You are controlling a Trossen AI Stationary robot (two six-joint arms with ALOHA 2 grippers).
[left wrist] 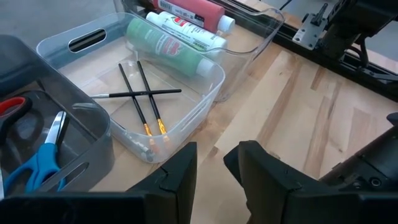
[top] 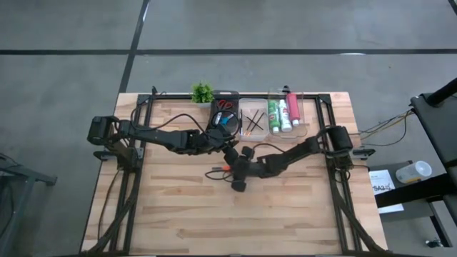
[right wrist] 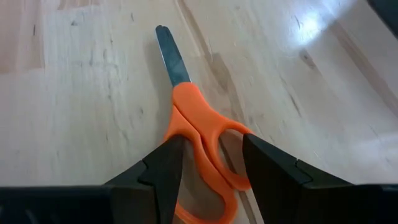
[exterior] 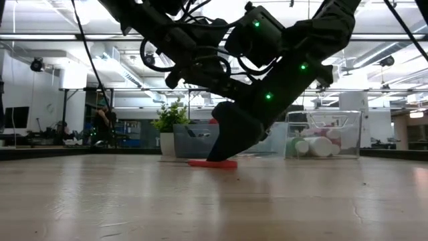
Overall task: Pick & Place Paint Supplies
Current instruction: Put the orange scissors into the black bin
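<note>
Scissors with orange handles (top: 220,168) are lying on the bare counter (top: 178,214) in the high view, near its middle and well apart from the row of bins along the far edge; the right gripper (top: 230,167) is sitting right over them, while the left gripper (top: 228,140) is hovering just in front of the bins, so the right arm is clearly the nearer one. From the low view, the right arm's dark fingers are reaching down to the wood with the flat red-orange handles showing at their tips, seemingly not lifted yet. Looking through the left wrist view, the left gripper (left wrist: 217,171) is standing only partly open with nothing between its fingers, facing a clear bin (left wrist: 205,93) holding thin brushes (left wrist: 140,96), with paint tubes (left wrist: 180,37) beyond and blue scissors (left wrist: 40,168) in a dark bin alongside. In the right wrist view, the right gripper (right wrist: 211,162) is straddling the orange handles at a narrow opening, fingers pressing or nearly pressing either side, with the blade pointing straight away along the gripper's line of sight, so a lift looks like the coming move.
</note>
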